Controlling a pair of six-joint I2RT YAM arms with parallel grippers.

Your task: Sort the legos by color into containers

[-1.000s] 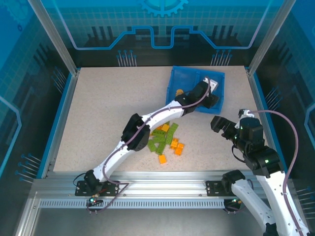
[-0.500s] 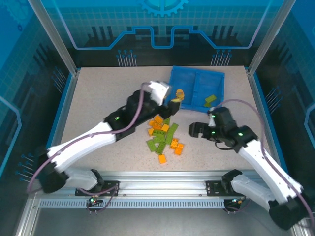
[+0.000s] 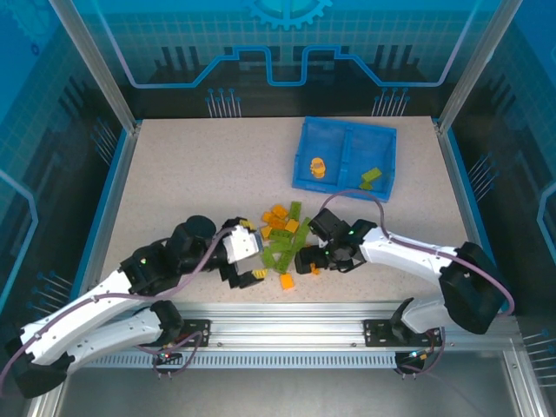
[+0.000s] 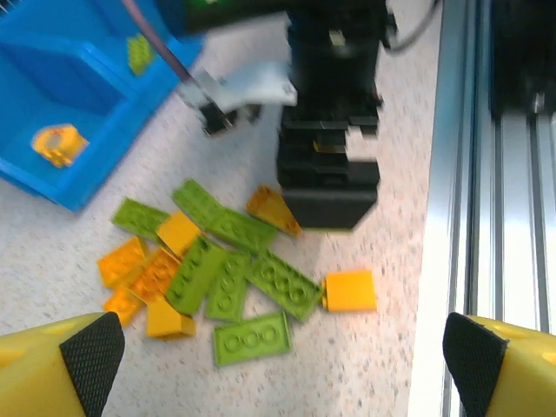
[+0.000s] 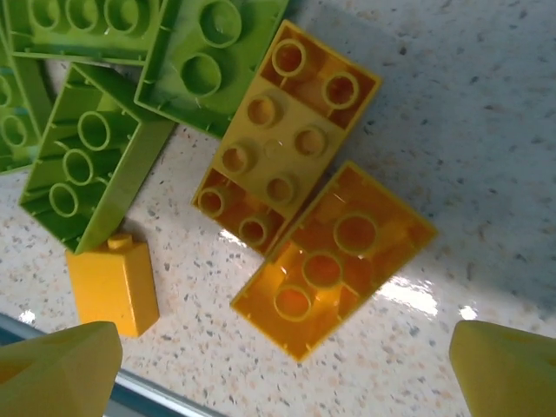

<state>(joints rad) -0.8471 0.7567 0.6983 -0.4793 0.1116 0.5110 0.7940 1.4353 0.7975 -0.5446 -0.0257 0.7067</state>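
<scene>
Orange and lime green legos (image 3: 284, 236) lie in a loose pile on the table in front of the blue tray (image 3: 344, 132). One orange piece (image 3: 318, 165) is in the tray's left compartment and one green brick (image 3: 372, 178) is in the right one. My left gripper (image 3: 254, 252) is open just left of the pile, its fingers (image 4: 91, 347) wide apart, nothing between them. My right gripper (image 3: 318, 262) is open, low over the pile's right edge. An upturned orange brick (image 5: 334, 261) lies just ahead of its fingertips (image 5: 61, 365).
The metal rail (image 3: 287, 330) runs along the table's near edge, close to both grippers. In the left wrist view the right gripper's black body (image 4: 330, 174) stands right behind the pile. A lone orange block (image 4: 350, 290) lies apart from the green bricks (image 4: 250, 337).
My left arm has pulled back from the tray to the near left of the pile. A green brick now lies in the right compartment. My right arm has swung in to the pile.
</scene>
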